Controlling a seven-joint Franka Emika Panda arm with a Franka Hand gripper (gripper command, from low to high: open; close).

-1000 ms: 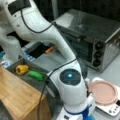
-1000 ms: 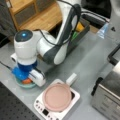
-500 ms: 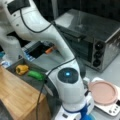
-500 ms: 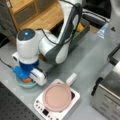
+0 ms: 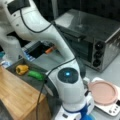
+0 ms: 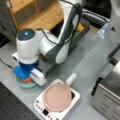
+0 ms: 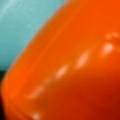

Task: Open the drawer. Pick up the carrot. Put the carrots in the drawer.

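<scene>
Drawer (image 5: 25, 80) pulled open beside bamboo cabinet top (image 5: 17, 97), holding yellow pepper (image 5: 22, 69) and green vegetable (image 5: 35, 74); also visible in a front view (image 6: 83, 28). Pincer (image 6: 25, 76) lowered straight over teal plate (image 6: 25, 85) on grey bench (image 6: 92, 57), at a front view's left. Carrot (image 6: 26, 80) lying on that plate, directly under the blue pincer parts, touching or nearly so. Pincer opening: cannot tell; fingers hidden by the wrist housing. Carrot (image 7: 75, 70) filling wrist view, glossy orange, with teal plate (image 7: 22, 25) behind it. White hob with a pink pan on it just beside the plate; toaster oven (image 5: 100, 40) at a front view's right.
</scene>
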